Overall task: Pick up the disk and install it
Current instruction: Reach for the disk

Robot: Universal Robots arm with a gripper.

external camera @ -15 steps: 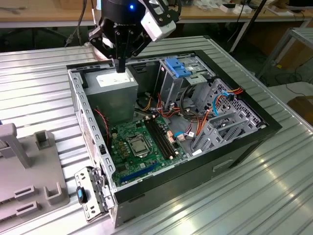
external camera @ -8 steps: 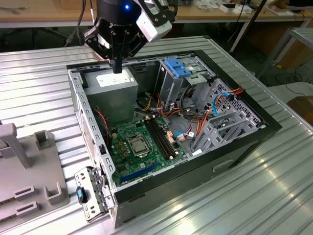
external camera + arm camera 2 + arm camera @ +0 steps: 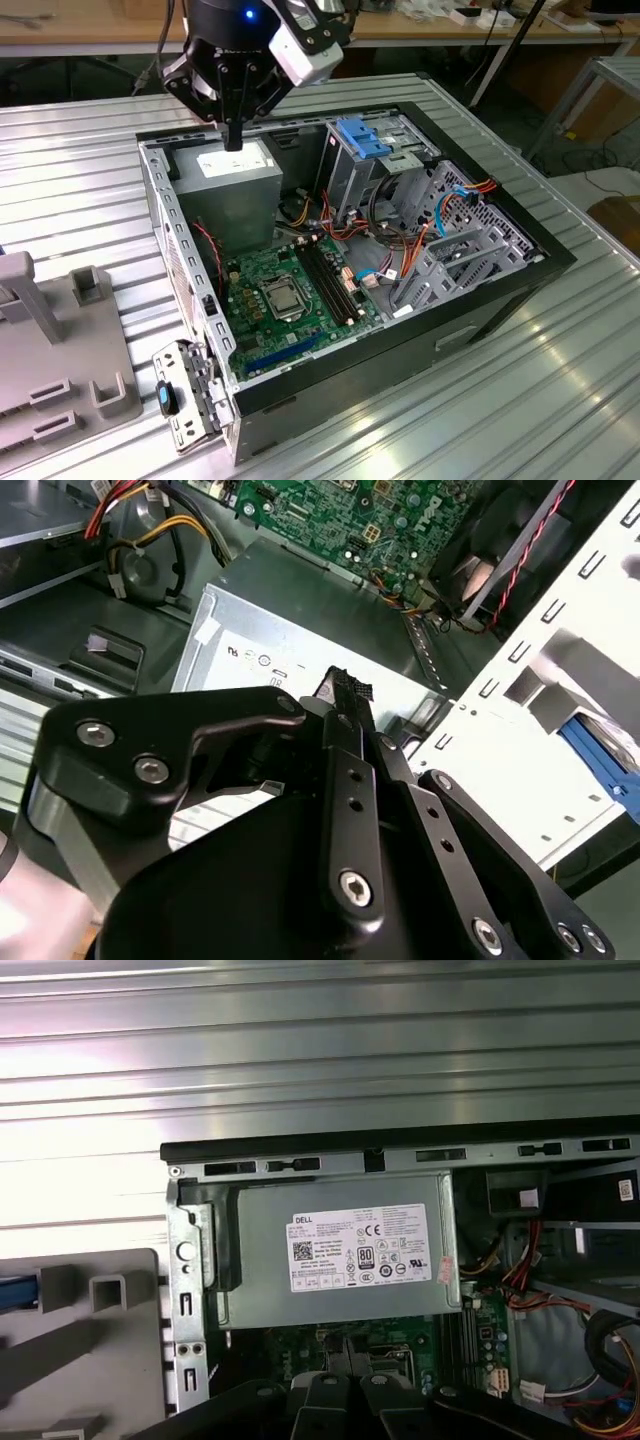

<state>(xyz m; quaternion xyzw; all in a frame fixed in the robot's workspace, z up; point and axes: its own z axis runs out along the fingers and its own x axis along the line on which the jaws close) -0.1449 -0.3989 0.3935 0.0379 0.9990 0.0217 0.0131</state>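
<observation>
My black gripper (image 3: 233, 135) hangs over the open computer case (image 3: 560, 262), just above the grey power supply (image 3: 235, 172). Its fingers are shut together with nothing between them, as the second wrist view also shows for the gripper (image 3: 345, 692). The disk seems to sit outside the case in a grey fixture (image 3: 100, 1360). Only a bright blue edge of the disk (image 3: 17, 1292) shows there in the first wrist view, and a blue strip of the disk (image 3: 600, 762) shows past the case wall in the second wrist view. The gripper is well apart from it.
Inside the case are the green motherboard (image 3: 285, 295), red and orange cables (image 3: 385, 235), a drive cage with a pale blue ribbed latch (image 3: 362, 138) and grey brackets (image 3: 450, 260). The case rests on a ribbed metal table (image 3: 90, 160). The grey fixture (image 3: 60, 370) stands at the exterior view's left.
</observation>
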